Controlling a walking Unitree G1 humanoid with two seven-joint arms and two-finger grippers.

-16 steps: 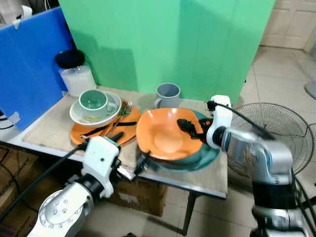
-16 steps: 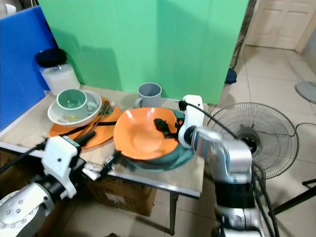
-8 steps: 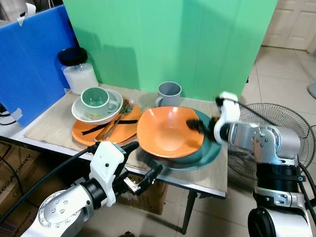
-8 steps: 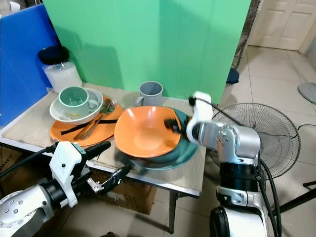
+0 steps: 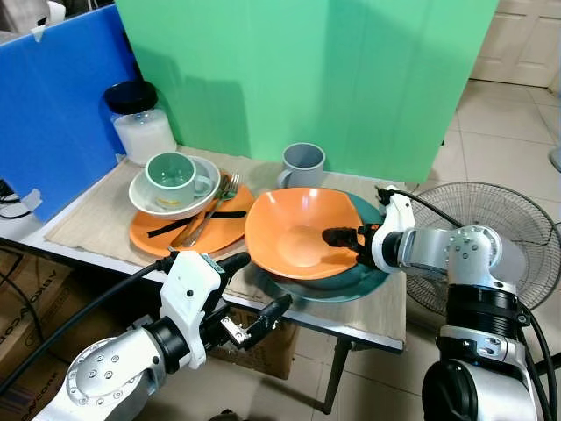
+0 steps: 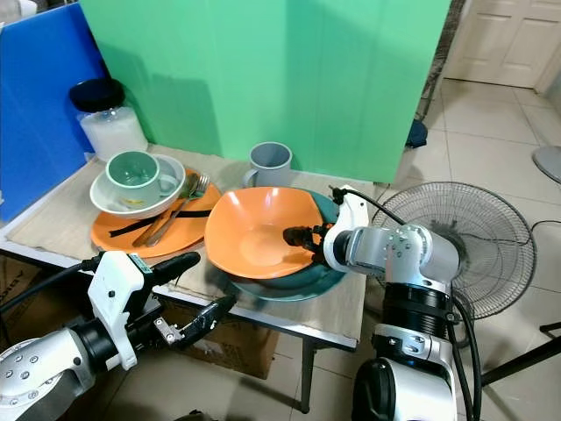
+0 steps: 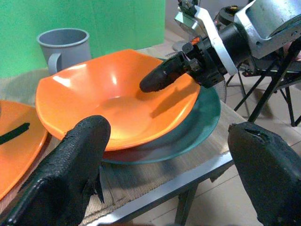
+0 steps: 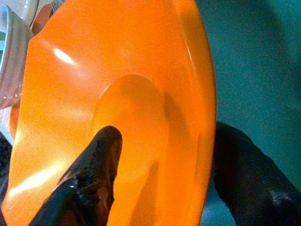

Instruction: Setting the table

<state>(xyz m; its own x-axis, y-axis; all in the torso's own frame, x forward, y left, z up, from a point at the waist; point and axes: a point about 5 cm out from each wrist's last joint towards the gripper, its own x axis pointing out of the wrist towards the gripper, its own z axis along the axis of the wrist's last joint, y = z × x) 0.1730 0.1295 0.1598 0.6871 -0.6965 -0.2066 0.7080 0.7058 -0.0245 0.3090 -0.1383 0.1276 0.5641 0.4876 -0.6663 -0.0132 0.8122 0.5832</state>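
At frame centre, the orange bowl sits on the teal plate near the table edge. The right gripper straddles its right rim, one finger inside, one under, not yet pinching it. The left gripper, fingers spread, hovers at lower left off the table edge. The bowl looks light, rigid and glossy, so probably slippery; the rim is the sensible hold.
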